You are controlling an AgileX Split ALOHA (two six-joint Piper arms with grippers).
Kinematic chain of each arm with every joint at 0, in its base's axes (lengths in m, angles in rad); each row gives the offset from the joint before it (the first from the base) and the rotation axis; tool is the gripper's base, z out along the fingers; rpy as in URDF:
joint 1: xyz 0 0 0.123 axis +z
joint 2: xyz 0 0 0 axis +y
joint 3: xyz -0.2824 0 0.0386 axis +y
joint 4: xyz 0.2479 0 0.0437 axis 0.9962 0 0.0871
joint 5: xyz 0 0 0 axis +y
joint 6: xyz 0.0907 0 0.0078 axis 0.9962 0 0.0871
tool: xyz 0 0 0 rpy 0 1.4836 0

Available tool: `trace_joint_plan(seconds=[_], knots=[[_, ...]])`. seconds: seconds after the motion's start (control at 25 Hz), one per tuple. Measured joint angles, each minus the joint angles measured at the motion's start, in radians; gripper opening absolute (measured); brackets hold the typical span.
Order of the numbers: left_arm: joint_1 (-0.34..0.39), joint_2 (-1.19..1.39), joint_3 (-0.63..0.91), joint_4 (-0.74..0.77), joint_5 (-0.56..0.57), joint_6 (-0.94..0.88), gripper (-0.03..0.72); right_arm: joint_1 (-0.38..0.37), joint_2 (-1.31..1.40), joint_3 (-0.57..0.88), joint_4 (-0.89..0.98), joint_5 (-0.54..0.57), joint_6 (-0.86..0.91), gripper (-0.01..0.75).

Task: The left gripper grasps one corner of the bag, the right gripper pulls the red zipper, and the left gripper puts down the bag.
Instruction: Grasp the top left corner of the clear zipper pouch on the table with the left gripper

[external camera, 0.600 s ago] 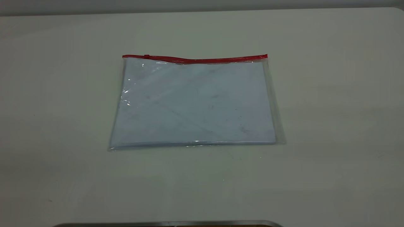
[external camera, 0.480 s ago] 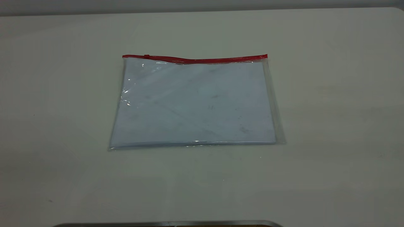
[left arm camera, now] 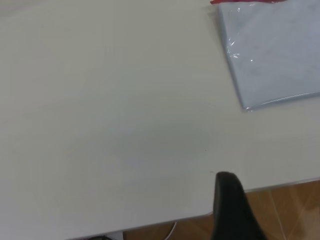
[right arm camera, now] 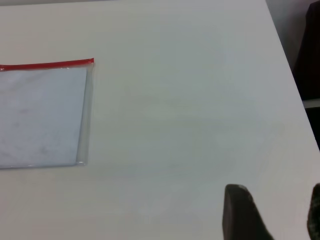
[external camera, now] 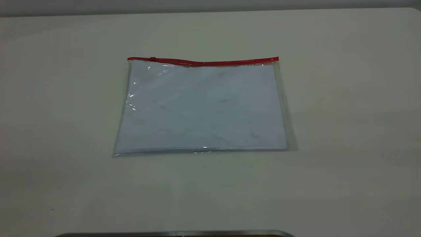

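Note:
The bag point(external camera: 202, 108) lies flat at the middle of the white table point(external camera: 345, 98), with pale blue paper showing through it. The red zipper point(external camera: 204, 62) runs along its far edge, and the slider tab point(external camera: 153, 59) sits near the left end. Neither gripper shows in the exterior view. In the left wrist view the left gripper point(left arm camera: 274, 192) hangs over the table's edge, far from the bag point(left arm camera: 275, 50). One finger point(left arm camera: 227, 200) shows with nothing beside it. In the right wrist view the right gripper point(right arm camera: 275, 195) is open and empty, well to the side of the bag point(right arm camera: 40, 115).
A dark metal strip point(external camera: 174, 234) lies at the table's near edge. The left wrist view shows the table edge and wooden floor point(left arm camera: 290, 210) beyond it. The right wrist view shows the table's side edge point(right arm camera: 292, 75) with a dark object point(right arm camera: 310, 50) past it.

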Motion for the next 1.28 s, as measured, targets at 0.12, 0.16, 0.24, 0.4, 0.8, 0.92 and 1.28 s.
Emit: trace_joint_plan(seconds=[0.12, 0.16, 0.24, 0.4, 0.8, 0.92, 1.28], knots=[[0.0, 0.0, 0.0, 0.0, 0.0, 0.0, 0.479, 0.0, 0.0, 0.0, 0.0, 0.0, 0.0, 0.361], [0.0, 0.0, 0.0, 0.0, 0.0, 0.0, 0.479, 0.0, 0.0, 0.0, 0.0, 0.0, 0.0, 0.361], [0.0, 0.0, 0.0, 0.0, 0.0, 0.0, 0.479, 0.0, 0.0, 0.0, 0.0, 0.0, 0.0, 0.361], [0.0, 0.0, 0.0, 0.0, 0.0, 0.0, 0.479, 0.0, 0.0, 0.0, 0.0, 0.0, 0.0, 0.361], [0.0, 0.0, 0.0, -0.002, -0.001, -0.001, 0.479, 0.0, 0.0, 0.0, 0.0, 0.0, 0.0, 0.361], [0.0, 0.0, 0.0, -0.019, -0.001, -0.001, 0.479, 0.0, 0.0, 0.0, 0.0, 0.0, 0.0, 0.361], [0.0, 0.137, -0.048, -0.026, -0.154, -0.09, 0.479, 0.0, 0.254, -0.002, 0.222, -0.183, -0.144, 0.376]])
